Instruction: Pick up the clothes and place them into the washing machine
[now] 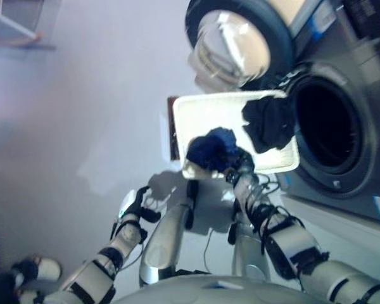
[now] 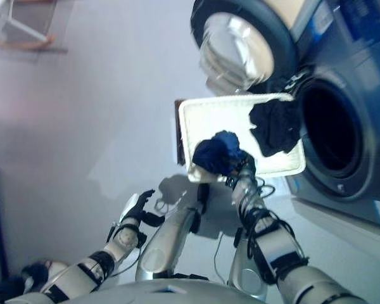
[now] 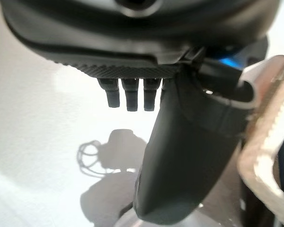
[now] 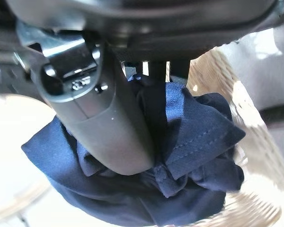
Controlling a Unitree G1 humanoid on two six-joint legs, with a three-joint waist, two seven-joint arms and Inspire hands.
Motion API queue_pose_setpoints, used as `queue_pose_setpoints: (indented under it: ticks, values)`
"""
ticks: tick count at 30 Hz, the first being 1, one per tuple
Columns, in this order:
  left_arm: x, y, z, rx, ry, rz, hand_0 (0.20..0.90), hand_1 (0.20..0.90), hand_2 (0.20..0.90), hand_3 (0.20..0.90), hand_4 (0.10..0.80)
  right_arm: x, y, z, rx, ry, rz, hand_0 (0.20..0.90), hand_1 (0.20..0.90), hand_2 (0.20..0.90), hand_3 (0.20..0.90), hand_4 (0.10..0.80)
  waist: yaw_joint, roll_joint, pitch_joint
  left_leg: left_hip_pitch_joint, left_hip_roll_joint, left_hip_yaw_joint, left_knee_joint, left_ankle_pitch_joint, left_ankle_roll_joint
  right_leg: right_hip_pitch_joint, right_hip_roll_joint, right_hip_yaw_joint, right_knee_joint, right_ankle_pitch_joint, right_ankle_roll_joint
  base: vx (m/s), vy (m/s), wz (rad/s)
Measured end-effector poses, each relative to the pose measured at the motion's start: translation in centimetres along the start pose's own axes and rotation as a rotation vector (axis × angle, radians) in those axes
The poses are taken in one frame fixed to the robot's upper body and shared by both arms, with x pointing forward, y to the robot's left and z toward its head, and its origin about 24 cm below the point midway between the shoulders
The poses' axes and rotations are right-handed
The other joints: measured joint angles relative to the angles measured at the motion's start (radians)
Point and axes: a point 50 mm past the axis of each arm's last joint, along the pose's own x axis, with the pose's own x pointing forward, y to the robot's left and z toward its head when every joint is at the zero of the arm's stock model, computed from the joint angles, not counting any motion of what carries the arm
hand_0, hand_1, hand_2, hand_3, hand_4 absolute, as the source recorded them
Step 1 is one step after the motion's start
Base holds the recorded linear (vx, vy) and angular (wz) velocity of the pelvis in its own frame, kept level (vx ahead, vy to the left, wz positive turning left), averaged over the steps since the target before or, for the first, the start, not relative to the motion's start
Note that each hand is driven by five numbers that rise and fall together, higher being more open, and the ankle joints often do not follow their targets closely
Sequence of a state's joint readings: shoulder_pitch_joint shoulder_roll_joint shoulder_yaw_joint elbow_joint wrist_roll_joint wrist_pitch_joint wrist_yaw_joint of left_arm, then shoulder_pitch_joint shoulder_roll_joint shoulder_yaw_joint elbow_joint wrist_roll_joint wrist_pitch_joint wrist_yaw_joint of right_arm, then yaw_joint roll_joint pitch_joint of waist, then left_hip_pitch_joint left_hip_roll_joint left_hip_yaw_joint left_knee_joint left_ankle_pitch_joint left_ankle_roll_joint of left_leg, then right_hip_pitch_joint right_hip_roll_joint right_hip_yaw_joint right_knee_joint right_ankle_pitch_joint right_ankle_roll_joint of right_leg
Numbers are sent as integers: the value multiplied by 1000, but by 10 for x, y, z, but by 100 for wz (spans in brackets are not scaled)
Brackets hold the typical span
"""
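Note:
My right hand (image 1: pixel 239 166) is shut on a bunched dark blue garment (image 1: pixel 213 149) at the near edge of the white basket (image 1: pixel 210 107). In the right wrist view the thumb (image 4: pixel 111 123) presses into the blue cloth (image 4: pixel 189 142). A black garment (image 1: pixel 269 123) hangs over the basket's far right rim, beside the washing machine's dark drum opening (image 1: pixel 329 126). The machine's round door (image 1: pixel 231 41) stands swung open above the basket. My left hand (image 1: pixel 136 204) hangs low at the left with relaxed fingers (image 3: pixel 128 97) and nothing in it.
The washing machine's grey front (image 1: pixel 367 95) fills the right side. The basket rests on a small stand on the pale floor (image 1: pixel 82 114). A piece of furniture with a frame (image 1: pixel 12 25) stands at the far left.

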State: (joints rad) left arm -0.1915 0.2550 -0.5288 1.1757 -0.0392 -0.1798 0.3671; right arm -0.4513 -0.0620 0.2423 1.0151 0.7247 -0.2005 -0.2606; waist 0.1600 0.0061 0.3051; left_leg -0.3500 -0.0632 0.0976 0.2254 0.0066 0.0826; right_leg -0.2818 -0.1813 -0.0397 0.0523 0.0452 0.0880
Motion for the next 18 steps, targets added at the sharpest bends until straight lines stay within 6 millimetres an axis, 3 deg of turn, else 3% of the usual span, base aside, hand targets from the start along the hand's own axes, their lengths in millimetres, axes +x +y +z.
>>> queue_pose_setpoints:
  ticks: [3, 4, 13, 18]
  values:
    - [-5, -3, -16, -7, 61, -30, 900, 900, 900, 900, 800, -6, -13, -15, 153, 39, -26, 300, 300, 300, 300, 400, -25, -16, -59, 58, -5, 23, -24, -13, 0, 39, -26, -40, -2, 18, -7, 120, 62, -27]
    - [-7, -5, -21, -6, 72, -38, 900, 900, 900, 900, 800, -7, -16, -19, 170, 48, -32, 300, 300, 300, 300, 400, -32, -12, -78, 66, -8, 22, -28, -14, 0, 45, -29, -42, -1, 21, 1, 132, 68, -7]
    - [-37, -23, -74, -11, 247, -141, 900, 900, 900, 900, 800, -22, -46, -46, 513, 80, -90, 300, 300, 300, 300, 400, -70, -2, -223, 183, -9, 54, -93, -31, -14, 113, -18, -21, -22, 20, 8, 115, 27, -20]
    - [-43, -25, -82, -16, 274, -160, 900, 900, 900, 900, 800, -31, -55, -53, 576, 63, -116, 300, 300, 300, 300, 400, -89, -5, -237, 221, -8, 63, -95, -35, -10, 112, -15, -3, 29, 25, 14, -6, -33, -21]
